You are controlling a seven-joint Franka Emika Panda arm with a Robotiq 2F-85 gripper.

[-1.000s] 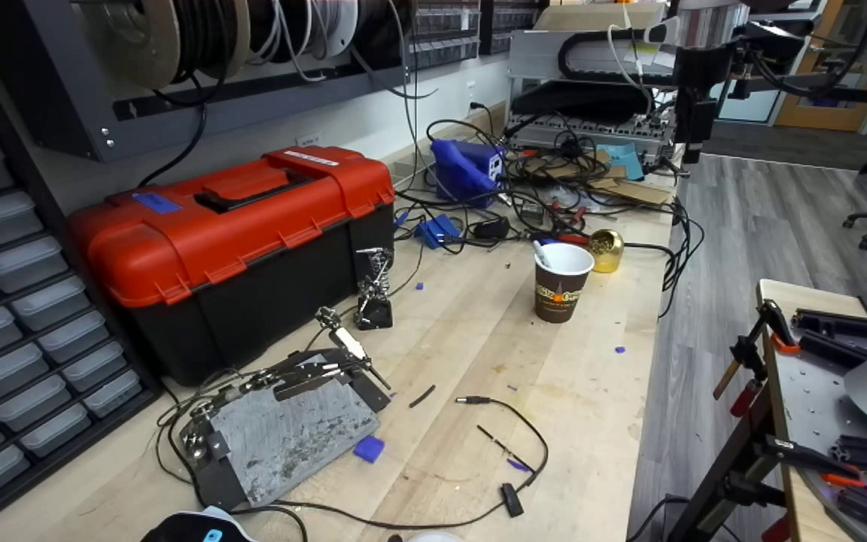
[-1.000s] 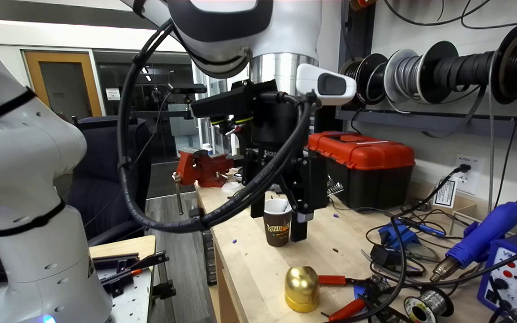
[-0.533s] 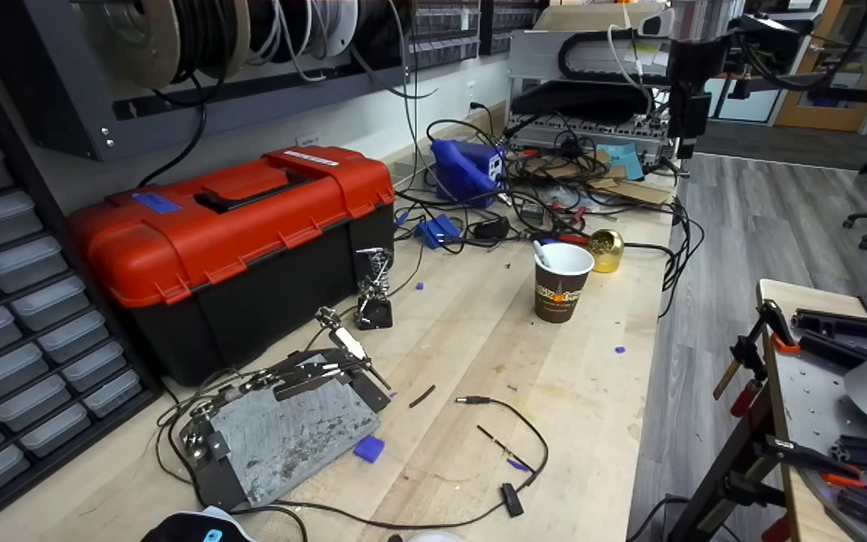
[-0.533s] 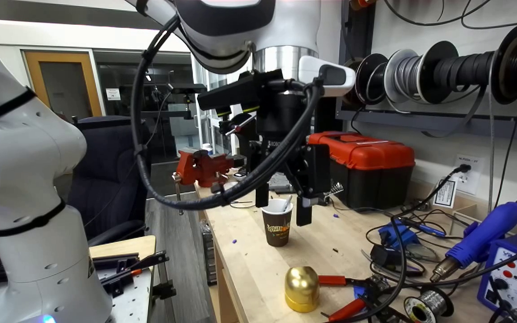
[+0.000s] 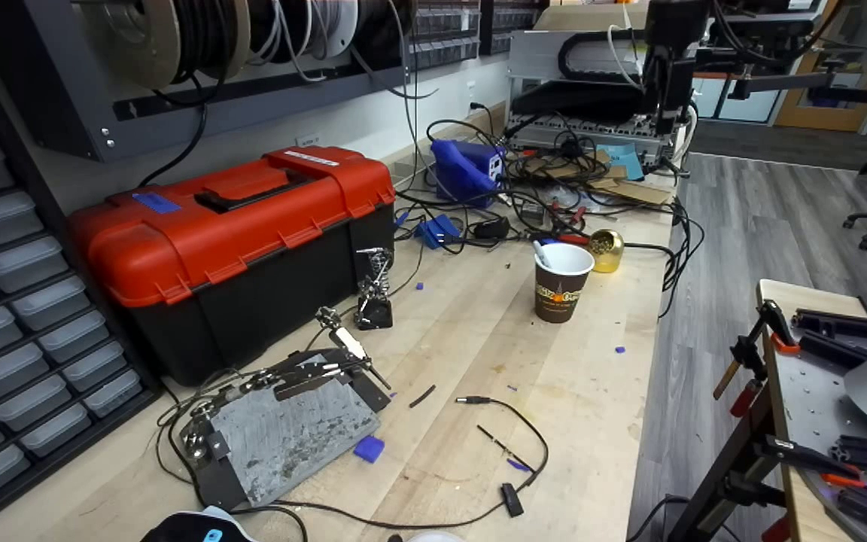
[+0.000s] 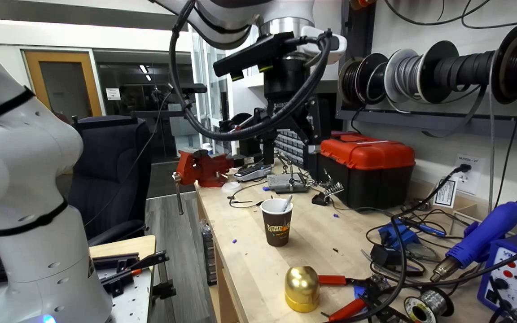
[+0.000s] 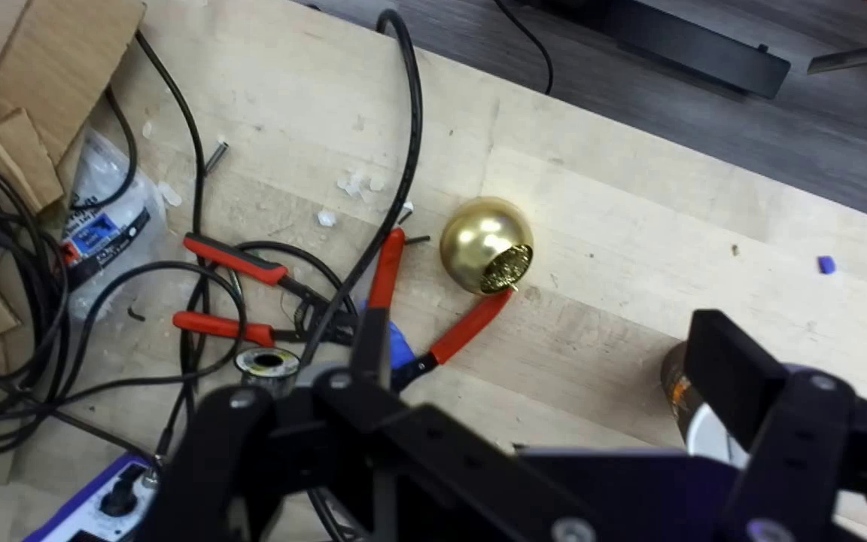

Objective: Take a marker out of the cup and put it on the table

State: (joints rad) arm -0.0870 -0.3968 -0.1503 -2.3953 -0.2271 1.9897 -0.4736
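- Rising since 0.5 s ago, the Robotiq gripper [image 6: 291, 162] is hovering above the wooden workbench [image 5: 576, 421], apart from the brown paper cup [image 6: 277, 229].
- Its 2 fingers [image 7: 731, 373] are standing wide apart.
- Inside that cup, the grey marker [image 6: 287, 202] is leaning, its upper end poking past the rim.
- The cup is standing upright near the gold tip cleaner [image 6: 302, 287].

Arm [image 6: 20, 157]: white, rounded, black straps [image 6: 47, 218]. Base [image 6: 63, 282], beyond long edge of desk [image 6: 258, 278], shows blue light [image 6: 49, 319]. Silvery wrist collar [image 6: 285, 26]; thick, looped black cables [image 6: 231, 135]. Gripper [image 6: 291, 158] black, white lettering [image 6: 282, 105], round silvery screw heads [image 7: 573, 529].
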